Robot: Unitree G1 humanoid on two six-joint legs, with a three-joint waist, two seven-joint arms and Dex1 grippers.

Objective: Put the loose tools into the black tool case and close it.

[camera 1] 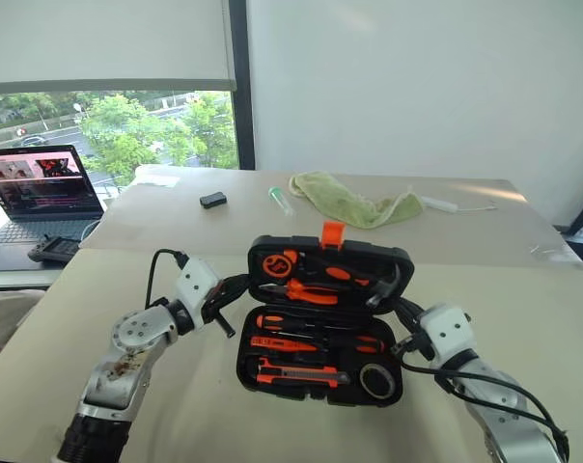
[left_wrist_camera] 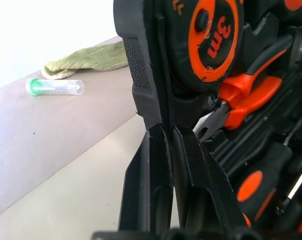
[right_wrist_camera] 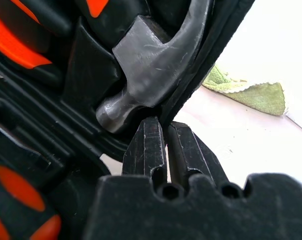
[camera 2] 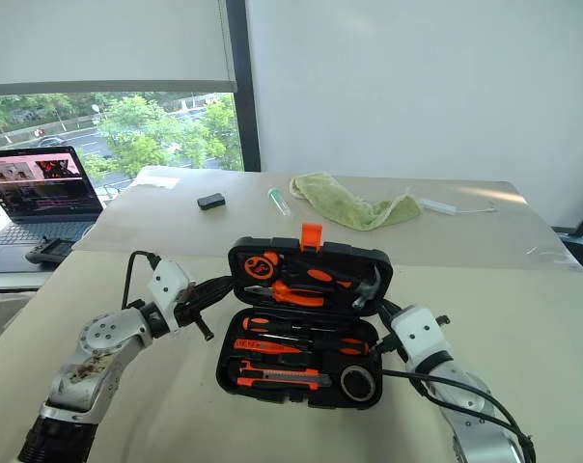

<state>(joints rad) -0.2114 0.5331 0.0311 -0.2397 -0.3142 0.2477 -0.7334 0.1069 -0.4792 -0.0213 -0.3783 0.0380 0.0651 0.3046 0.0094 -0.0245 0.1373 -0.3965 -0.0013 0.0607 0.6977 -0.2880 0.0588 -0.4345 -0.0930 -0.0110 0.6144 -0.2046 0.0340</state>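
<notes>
Left eye view has the black tool case (camera 1: 326, 323) lying open on the counter (camera 1: 176, 405), its lid tilted up at the far side with the small orange latch (camera 1: 332, 232) at the top edge. The left gripper (camera 1: 239, 288) sits at the lid's left edge and the right gripper (camera 1: 392, 302) at its right edge — the case lies between the two. Both grippers are closed, fingers pressed together with the lid's rim pinched between them.

In the left wrist view the left gripper's fingers (left_wrist_camera: 151, 185) run up to the lid's rim and grip it; past them sit an orange tape measure (left_wrist_camera: 211, 40) and the orange-handled pliers (left_wrist_camera: 241, 100) in the lid. In the right wrist view the right gripper's fingers (right_wrist_camera: 151, 145) end just under the steel hammer (right_wrist_camera: 146, 65) head, gripping the lid's rim.

Nearer than the grippers, the lower half of the case holds the screwdrivers (camera 1: 316, 323) in the upper slots, the utility knife (camera 1: 296, 374) along the near edge, and the tape roll (camera 1: 376, 380) in the corner on the right gripper's side.

Beyond the grippers, well apart on the far counter, lie a green cloth (camera 1: 354, 203), a small clear tube with a green end (camera 1: 280, 200) and a small black block (camera 1: 212, 200). A laptop (camera 1: 41, 188) stands far off on the left gripper's side.
</notes>
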